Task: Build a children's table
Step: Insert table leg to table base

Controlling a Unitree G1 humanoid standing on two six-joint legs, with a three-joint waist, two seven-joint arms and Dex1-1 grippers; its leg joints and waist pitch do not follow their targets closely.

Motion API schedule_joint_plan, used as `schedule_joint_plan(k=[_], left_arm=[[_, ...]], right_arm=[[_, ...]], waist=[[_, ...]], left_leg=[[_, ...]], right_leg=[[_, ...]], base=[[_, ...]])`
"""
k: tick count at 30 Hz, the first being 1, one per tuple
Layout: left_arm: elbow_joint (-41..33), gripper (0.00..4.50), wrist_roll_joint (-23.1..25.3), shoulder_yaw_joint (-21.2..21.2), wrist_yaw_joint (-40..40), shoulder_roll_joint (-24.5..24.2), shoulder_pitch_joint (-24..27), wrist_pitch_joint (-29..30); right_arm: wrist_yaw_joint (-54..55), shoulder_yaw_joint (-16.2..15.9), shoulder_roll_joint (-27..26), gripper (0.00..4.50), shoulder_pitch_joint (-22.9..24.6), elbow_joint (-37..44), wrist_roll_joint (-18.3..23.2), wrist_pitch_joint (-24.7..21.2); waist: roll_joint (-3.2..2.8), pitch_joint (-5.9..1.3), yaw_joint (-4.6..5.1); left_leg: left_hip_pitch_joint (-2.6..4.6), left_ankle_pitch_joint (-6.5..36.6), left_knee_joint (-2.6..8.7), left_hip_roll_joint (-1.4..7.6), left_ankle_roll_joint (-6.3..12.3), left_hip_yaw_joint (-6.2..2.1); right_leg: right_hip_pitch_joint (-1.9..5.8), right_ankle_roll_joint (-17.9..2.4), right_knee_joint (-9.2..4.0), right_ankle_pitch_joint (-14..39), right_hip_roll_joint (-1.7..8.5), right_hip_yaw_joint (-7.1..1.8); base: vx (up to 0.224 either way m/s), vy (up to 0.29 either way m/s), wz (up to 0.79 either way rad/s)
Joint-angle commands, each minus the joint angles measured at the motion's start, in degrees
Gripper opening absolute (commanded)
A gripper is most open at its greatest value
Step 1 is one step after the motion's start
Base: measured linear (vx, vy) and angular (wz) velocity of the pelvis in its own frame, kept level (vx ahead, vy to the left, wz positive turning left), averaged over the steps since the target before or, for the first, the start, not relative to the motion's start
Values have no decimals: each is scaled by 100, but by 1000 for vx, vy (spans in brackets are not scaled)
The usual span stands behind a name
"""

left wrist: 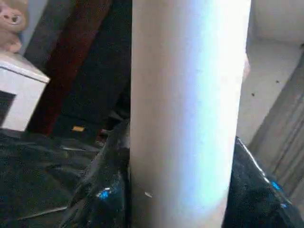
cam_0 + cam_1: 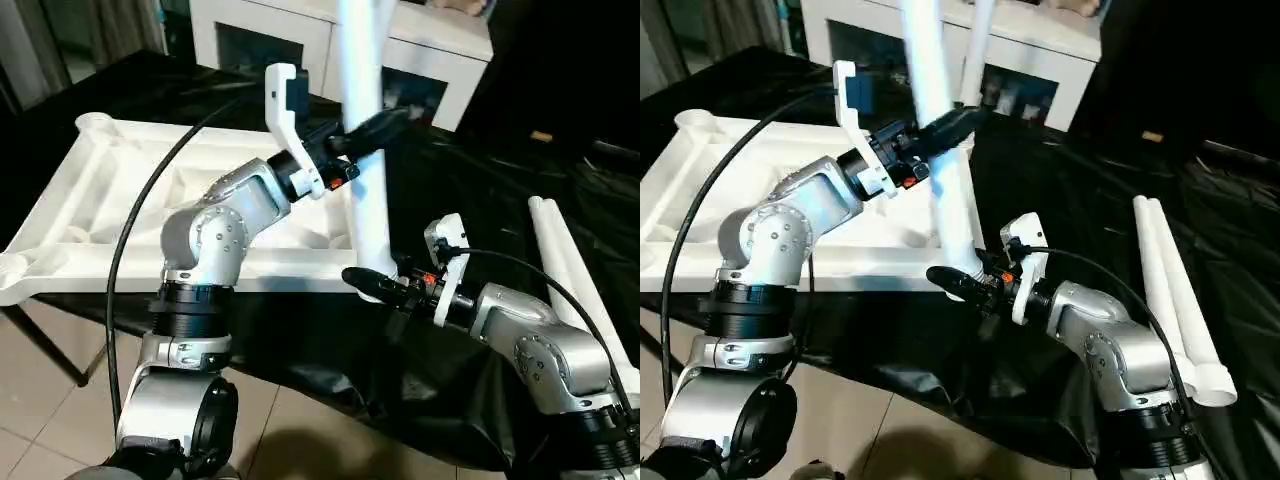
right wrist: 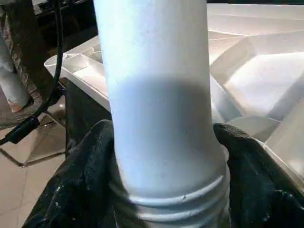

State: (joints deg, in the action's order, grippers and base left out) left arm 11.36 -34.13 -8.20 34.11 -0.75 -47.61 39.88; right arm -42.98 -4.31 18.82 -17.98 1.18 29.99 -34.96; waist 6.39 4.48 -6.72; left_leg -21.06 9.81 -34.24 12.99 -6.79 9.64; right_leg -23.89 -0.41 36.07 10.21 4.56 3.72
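Upright between both arms, a white tapered tube leg of the children's table stands at the near corner of the overturned white tabletop, which lies ribbed side up on a bench draped in black sheeting. The left pincer pinches the leg partway up its shaft, its black fingers pressed to either side of the tube. The right pincer clamps the same leg just above its ridged base, beside the tabletop's corner, one padded finger on each flank.

The leg looks like a light, hollow, stiff plastic tube with a smooth and probably slippery skin, so a two-point hold seems sensible: low by the ridged end to steer it into the round socket, higher up to keep it plumb. Gripping too far from the base would likely let the long shaft lever sideways. Whether the ridged end is already seated in the socket cannot be told.

Beyond the right pincer, on its outer side, two more white legs lie side by side on the black sheeting, well apart from the work. Past the left pincer, behind the bench, stands a white cabinet. A black cable arcs from the left arm over the tabletop's ribs and could snag as that arm turns.
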Motion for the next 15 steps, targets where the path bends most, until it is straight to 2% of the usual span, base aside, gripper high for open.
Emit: schedule_joint_plan(k=[1,2,4,5,8,11,13,15], left_arm=[[-68,195,-16,0,-202,58,3,164],[-54,193,-32,-26,-272,54,-8,203],[96,183,-42,-163,-639,12,-133,387],[141,183,-24,-188,-724,-3,-167,422],[387,180,110,-188,-897,-120,-294,655],[532,180,90,-247,-969,-159,-371,771],[564,180,40,-289,-1025,-158,-400,846],[557,180,-55,-297,-1140,-162,-430,992]], right_arm=[[-65,157,37,277,-104,217,204,-70],[-69,161,28,332,-115,236,245,-114],[-58,258,-34,346,-156,355,443,-311],[-68,283,-42,346,-160,391,500,-358],[-8,525,-124,387,-153,556,869,-544],[278,891,-245,389,-253,580,1281,-843],[445,1085,-265,389,-346,533,1493,-1021],[548,1092,-162,389,-412,530,1447,-1249]], waist=[[8,-483,-8],[10,-487,-8],[5,-483,-7],[7,-484,-12],[9,-483,-8],[-14,-489,-5],[-24,-503,-13],[-22,-507,-20]], left_leg=[[6,555,342,-21,126,65],[3,557,339,-24,127,64],[-2,658,340,-31,101,63],[7,702,339,-33,103,61],[18,733,341,-40,104,60],[11,666,350,-42,61,49],[16,585,342,-35,17,48],[14,568,340,-38,-16,48]], right_leg=[[380,-813,-390,807,244,-208],[386,-823,-386,789,246,-207],[391,-816,-402,893,249,-204],[389,-754,-410,998,245,-203],[372,-611,-438,1195,239,-201],[366,-628,-424,1145,239,-198],[369,-727,-393,888,244,-197],[379,-789,-371,765,237,-194]], base=[[0,0,0],[0,0,0],[0,0,0],[0,0,0],[0,0,0],[0,0,0],[0,0,0],[0,0,0]])
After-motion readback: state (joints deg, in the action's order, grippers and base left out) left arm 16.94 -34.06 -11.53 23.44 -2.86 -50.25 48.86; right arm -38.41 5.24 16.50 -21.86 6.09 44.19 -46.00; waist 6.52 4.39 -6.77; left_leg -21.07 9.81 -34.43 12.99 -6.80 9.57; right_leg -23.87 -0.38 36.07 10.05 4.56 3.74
